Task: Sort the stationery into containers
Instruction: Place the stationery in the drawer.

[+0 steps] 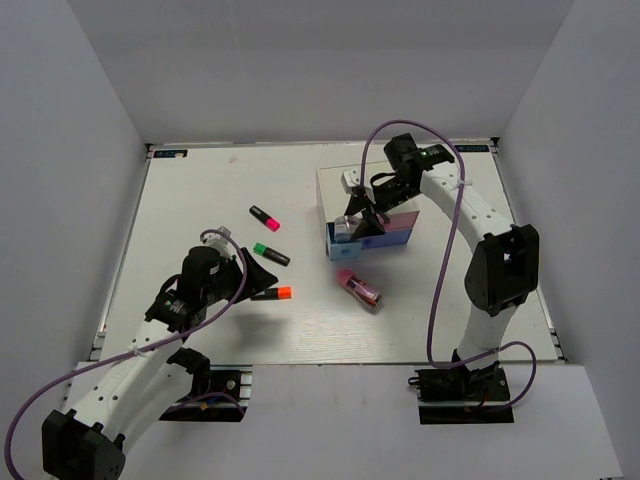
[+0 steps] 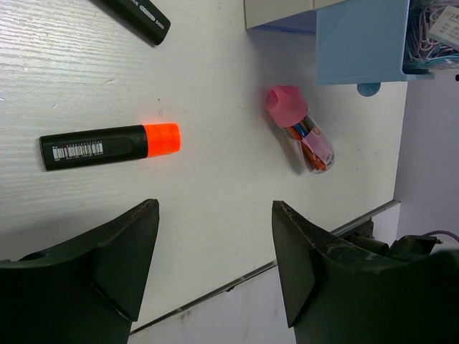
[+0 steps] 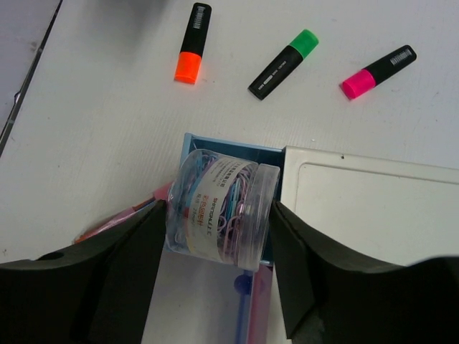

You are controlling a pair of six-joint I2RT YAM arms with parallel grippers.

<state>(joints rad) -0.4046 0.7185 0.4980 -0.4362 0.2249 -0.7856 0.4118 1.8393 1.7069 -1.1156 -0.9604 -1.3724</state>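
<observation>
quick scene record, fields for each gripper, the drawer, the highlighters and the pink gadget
left gripper: open, empty, over the table by the orange highlighter
right gripper: jaws flank a clip tub at the blue drawer; grip unclear
blue drawer: pulled out
green highlighter: on table
pink highlighter: on table
pink gadget: on table, near the box

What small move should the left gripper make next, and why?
Probably slide over the orange-capped highlighter and descend: the left gripper is open and empty, and that highlighter lies loose on the table just ahead of it.
</observation>
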